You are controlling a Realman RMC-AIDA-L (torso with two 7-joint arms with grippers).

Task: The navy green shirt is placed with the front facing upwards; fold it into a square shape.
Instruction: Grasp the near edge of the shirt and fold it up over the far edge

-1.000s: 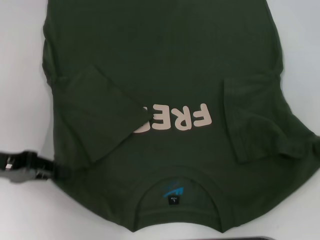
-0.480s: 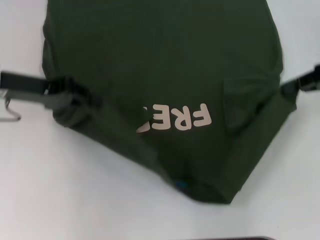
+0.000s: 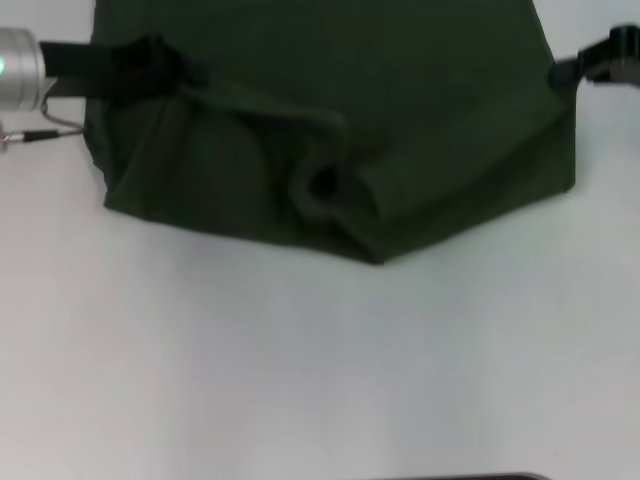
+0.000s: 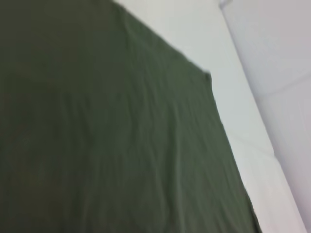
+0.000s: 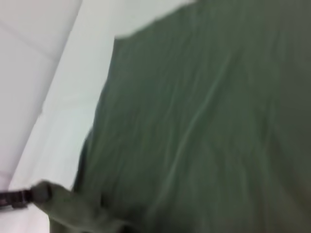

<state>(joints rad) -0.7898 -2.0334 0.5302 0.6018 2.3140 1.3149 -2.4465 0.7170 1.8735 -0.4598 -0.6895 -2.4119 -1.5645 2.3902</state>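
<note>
The navy green shirt (image 3: 430,120) lies across the far half of the white table, its near part lifted and folded over toward the far side, so only plain green back shows. A rumpled fold (image 3: 330,190) sags in the middle of the near edge. My left gripper (image 3: 165,68) is at the shirt's left edge, shut on the fabric. My right gripper (image 3: 562,72) is shut on the right corner. The chest lettering and neck label are hidden. Both wrist views are filled with green cloth (image 4: 97,145) (image 5: 209,116); the left gripper (image 5: 22,196) shows far off in the right wrist view, holding bunched fabric.
Bare white table (image 3: 300,370) stretches from the shirt's near edge toward me. A thin dark edge (image 3: 460,477) shows at the bottom of the head view. A silver arm section and a cable (image 3: 20,65) sit at the far left.
Both grippers have carried the shirt's collar end away from me over the body. The lettering and label have gone under the fold, and the near table is now bare.
</note>
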